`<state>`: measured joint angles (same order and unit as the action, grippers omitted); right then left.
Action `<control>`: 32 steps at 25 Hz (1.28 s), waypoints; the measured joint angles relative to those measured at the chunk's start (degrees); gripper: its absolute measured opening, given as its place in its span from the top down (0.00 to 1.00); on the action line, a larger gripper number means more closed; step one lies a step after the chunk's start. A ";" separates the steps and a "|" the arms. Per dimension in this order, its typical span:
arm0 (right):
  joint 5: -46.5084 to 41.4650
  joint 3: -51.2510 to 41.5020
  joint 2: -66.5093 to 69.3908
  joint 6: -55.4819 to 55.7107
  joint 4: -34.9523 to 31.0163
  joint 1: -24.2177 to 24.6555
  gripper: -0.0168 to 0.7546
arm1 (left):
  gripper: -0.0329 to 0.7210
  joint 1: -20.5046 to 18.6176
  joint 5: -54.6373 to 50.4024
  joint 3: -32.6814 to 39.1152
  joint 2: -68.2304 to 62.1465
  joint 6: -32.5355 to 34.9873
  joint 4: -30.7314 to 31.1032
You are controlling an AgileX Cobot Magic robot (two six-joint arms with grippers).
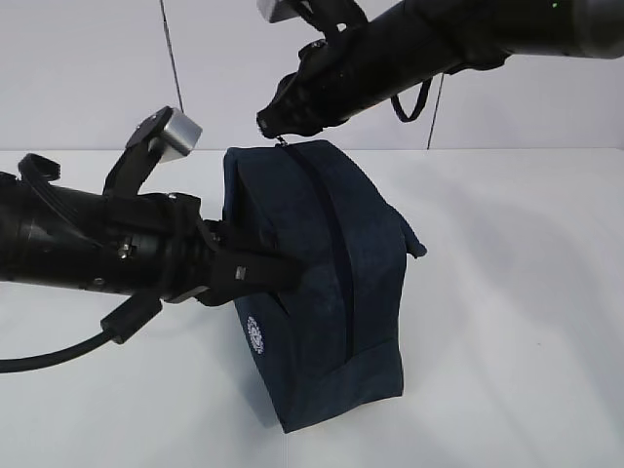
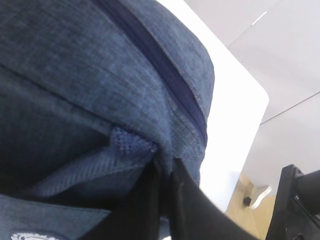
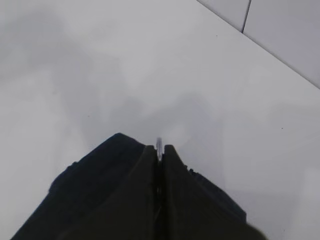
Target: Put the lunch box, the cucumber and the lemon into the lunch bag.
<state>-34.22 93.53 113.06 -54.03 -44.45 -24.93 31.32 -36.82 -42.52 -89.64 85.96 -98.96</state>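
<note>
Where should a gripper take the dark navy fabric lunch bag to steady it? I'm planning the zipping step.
Grip the dark navy fabric lunch bag at the fabric fold on its logo end, coming from the left side: the left gripper pinches that fold there, while the right gripper is shut on the metal zipper pull on top.

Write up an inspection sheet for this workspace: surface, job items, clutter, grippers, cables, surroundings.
Surface: white table, bare where visible.
Job items: lunch bag stands on the table, zipper closed along the stretch in view; lunch box, cucumber and lemon not seen.
Clutter: nothing seen.
Grippers: left gripper closed on a fold of the bag's side fabric; right gripper closed on the metal zipper pull at the bag's far top end.
Cables: black cable trails from the left arm; a loop hangs under the right arm.
Surroundings: pale wall behind the table.
</note>
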 joint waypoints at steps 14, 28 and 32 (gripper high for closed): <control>-6.07 4.60 4.98 -0.11 0.52 9.37 0.97 | 0.96 -3.88 0.66 0.00 0.00 0.10 5.47; -22.89 5.05 4.98 0.20 8.33 11.83 0.97 | 0.96 -20.07 9.76 0.00 0.00 0.30 3.98; -23.89 5.09 3.69 0.25 8.95 11.83 0.97 | 0.96 -23.15 10.85 -0.95 0.00 0.42 3.46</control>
<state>-58.11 98.62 116.75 -53.78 -35.50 -13.11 8.17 -25.97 -43.47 -89.64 86.38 -95.50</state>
